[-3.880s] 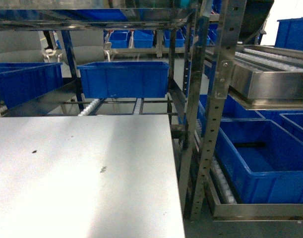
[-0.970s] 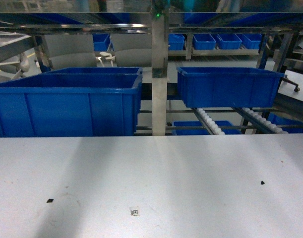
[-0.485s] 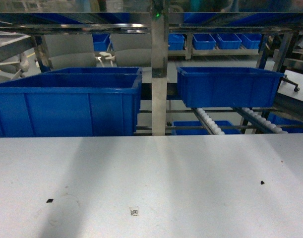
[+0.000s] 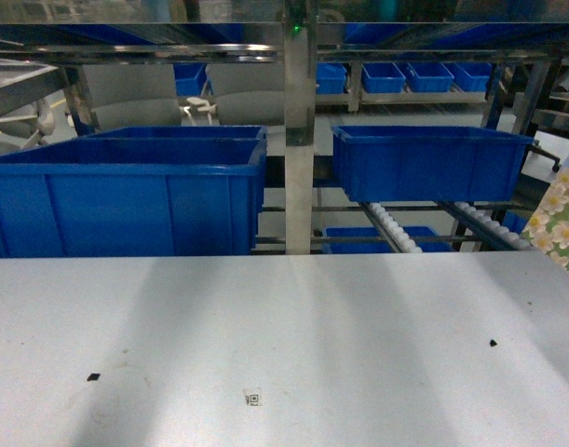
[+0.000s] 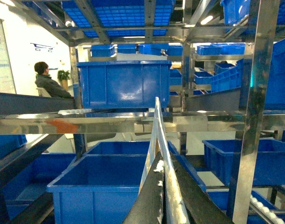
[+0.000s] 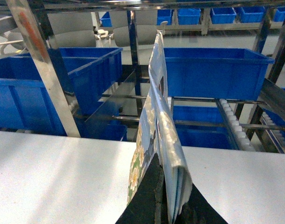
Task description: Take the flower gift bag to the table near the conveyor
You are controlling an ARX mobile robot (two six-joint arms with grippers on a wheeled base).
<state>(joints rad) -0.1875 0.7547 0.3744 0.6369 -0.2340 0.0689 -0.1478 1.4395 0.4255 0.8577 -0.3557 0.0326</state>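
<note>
Peeking in at the right edge of the head view, the flower gift bag (image 4: pixel 565 222) shows only a strip of white blossoms on a pale ground, above the far right end of the table (image 4: pixel 284 354). The right wrist view gives more: the right gripper (image 6: pixel 164 205) is clamped on the bag's folded edge, its dark fingers pressed against both sides, and the flat bag rises edge-on above the tabletop — whether its bottom touches the surface cannot be told. The left gripper (image 5: pixel 162 196) pinches a thin, pale sheet-like edge (image 5: pixel 156 140) that stands upright between its dark fingers; what that edge belongs to is unclear. Beyond the table's far side the conveyor (image 4: pixel 396 231) slopes down with its rows of white rollers, carrying a blue bin (image 4: pixel 428 163), with a larger blue bin (image 4: pixel 126 191) to the left. A small code sticker (image 4: pixel 253 399) lies on the table near the front.
</note>
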